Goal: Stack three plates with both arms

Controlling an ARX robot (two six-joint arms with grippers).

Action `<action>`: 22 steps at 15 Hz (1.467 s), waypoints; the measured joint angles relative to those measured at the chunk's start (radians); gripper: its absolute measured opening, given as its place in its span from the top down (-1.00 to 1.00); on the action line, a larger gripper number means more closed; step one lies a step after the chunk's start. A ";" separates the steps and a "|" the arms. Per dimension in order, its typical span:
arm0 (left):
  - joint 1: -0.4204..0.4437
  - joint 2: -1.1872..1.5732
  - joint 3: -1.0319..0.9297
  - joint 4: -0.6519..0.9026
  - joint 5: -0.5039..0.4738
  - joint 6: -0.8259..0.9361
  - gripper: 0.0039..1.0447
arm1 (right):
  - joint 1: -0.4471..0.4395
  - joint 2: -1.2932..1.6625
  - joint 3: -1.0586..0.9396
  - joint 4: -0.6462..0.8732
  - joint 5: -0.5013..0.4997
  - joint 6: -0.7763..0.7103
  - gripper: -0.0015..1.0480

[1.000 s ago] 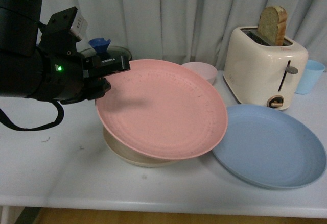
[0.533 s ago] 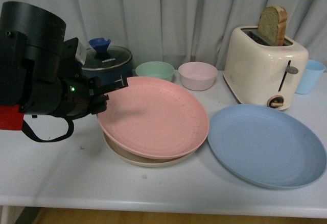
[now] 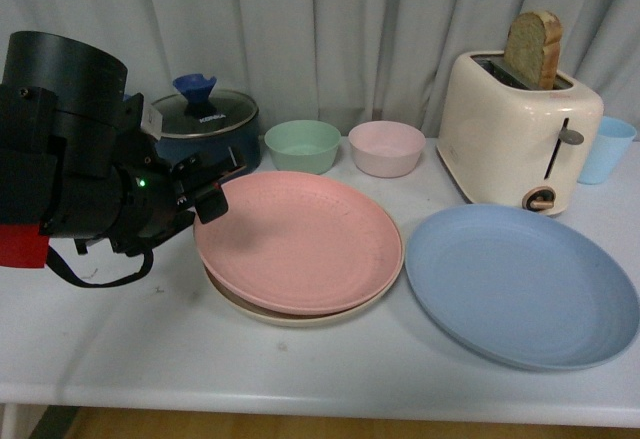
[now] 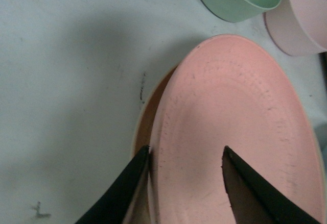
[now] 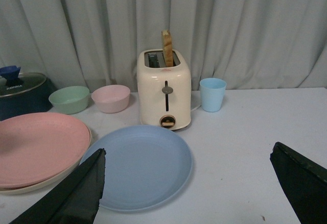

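The pink plate (image 3: 300, 239) is laid on the cream plate (image 3: 262, 311); the left hand (image 4: 186, 150) and the right hand (image 5: 188, 152) are released.

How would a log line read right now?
matte pink round plate: on cream round plate | light blue round plate: unstacked | left gripper: open at pink rim | right gripper: open
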 joint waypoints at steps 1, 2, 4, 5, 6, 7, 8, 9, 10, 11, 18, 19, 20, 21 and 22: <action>0.003 -0.027 -0.019 0.005 0.021 -0.043 -0.04 | 0.000 0.000 0.000 0.000 0.000 0.000 -0.87; 0.006 -0.064 -0.039 0.014 0.032 -0.065 -0.25 | 0.000 0.000 0.000 0.000 0.000 0.000 -0.87; 0.040 -0.378 -0.219 0.083 -0.055 -0.050 -0.88 | 0.000 0.000 0.000 0.000 0.000 0.000 -0.87; 0.042 -0.483 -0.269 0.075 -0.080 -0.014 -0.88 | 0.000 0.000 0.000 0.000 0.000 0.000 -0.87; 0.038 -0.569 -0.361 0.280 -0.168 0.111 -0.69 | 0.000 0.000 0.000 0.000 0.000 0.000 -0.87; 0.043 -0.657 -0.445 0.397 -0.194 0.254 -0.48 | 0.000 0.000 0.000 0.000 0.000 0.000 -0.87; 0.057 -0.724 -0.513 0.458 -0.193 0.358 -0.27 | 0.000 0.000 0.000 0.000 0.000 0.000 -0.87; 0.077 -0.772 -0.586 0.472 -0.185 0.455 0.01 | 0.000 0.000 0.000 0.000 0.000 0.000 -0.87; 0.087 -0.788 -0.632 0.469 -0.179 0.480 0.18 | 0.000 0.000 0.000 0.000 0.000 0.000 -0.87; 0.093 -0.818 -0.688 0.462 -0.166 0.505 0.43 | 0.000 0.000 0.000 0.000 0.000 0.000 -0.87; 0.189 -1.101 -0.876 0.391 -0.074 0.529 0.97 | 0.000 0.000 0.000 0.000 0.000 0.000 -0.87; 0.187 -1.146 -0.891 0.367 -0.071 0.529 0.97 | 0.000 0.000 0.000 0.000 0.000 0.000 -0.87; 0.187 -1.173 -0.901 0.349 -0.071 0.529 0.97 | 0.000 0.000 0.000 0.000 0.000 0.000 -0.87; 0.187 -1.214 -0.919 0.323 -0.071 0.529 0.97 | 0.000 0.000 0.000 0.000 0.000 0.000 -0.87; 0.187 -1.223 -0.958 0.386 -0.071 0.529 0.97 | 0.000 0.000 0.000 0.000 0.000 0.000 -0.87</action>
